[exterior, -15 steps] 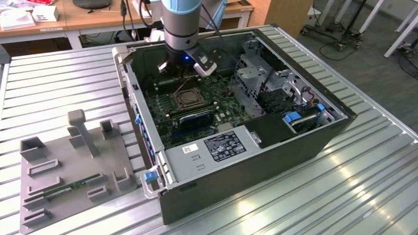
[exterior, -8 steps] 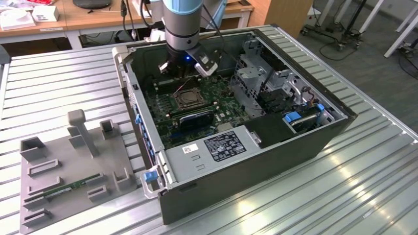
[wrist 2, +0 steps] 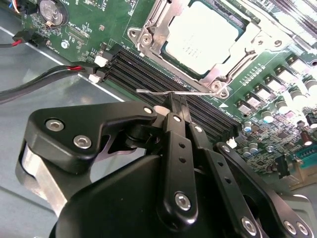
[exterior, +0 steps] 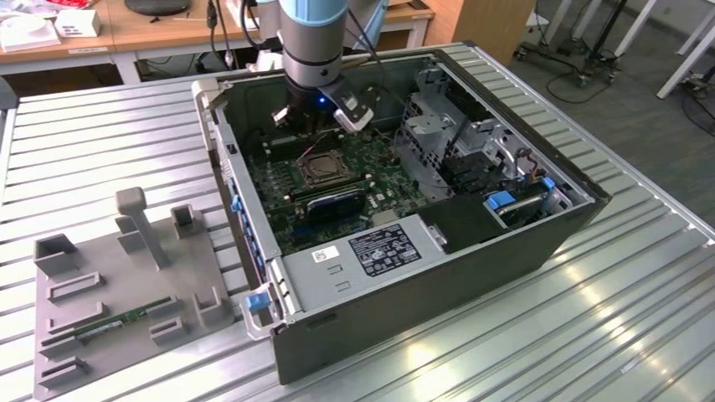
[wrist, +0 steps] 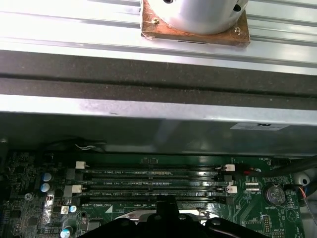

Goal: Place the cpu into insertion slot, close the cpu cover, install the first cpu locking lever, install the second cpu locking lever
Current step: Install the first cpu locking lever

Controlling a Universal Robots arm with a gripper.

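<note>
Close to a thin silvery cpu locking lever [wrist 2: 148, 91], the gripper [wrist 2: 174, 102] is shown in the second wrist view with its black fingers shut on nothing, just beside the black memory slots [wrist 2: 148, 74].

Writing is found in several places, though none of it is read out. A black-and-white label [exterior: 386, 247] is stuck to the grey box at the near end of the computer case [exterior: 447, 285]. A white sticker [wrist: 260, 126] sits on the case wall. Small white lettering is printed along the memory slots in the first wrist view.

The cpu [wrist 2: 203, 37] is seen as a flat square with a dull silvery top, faintly marked. It is seated in the insertion slot [exterior: 320, 171] on the green motherboard [exterior: 380, 155]. The cpu cover [wrist 2: 218, 75], a silvery frame with screw heads at its corners, is laid down around it.

In the exterior view the gripper is placed at about 12 o'clock of the slot. A grey tray [exterior: 67, 352] carrying a green memory stick [exterior: 112, 325] lies at 8 o'clock of the case. A coin battery [wrist 2: 52, 11] is visible in both wrist views.
</note>
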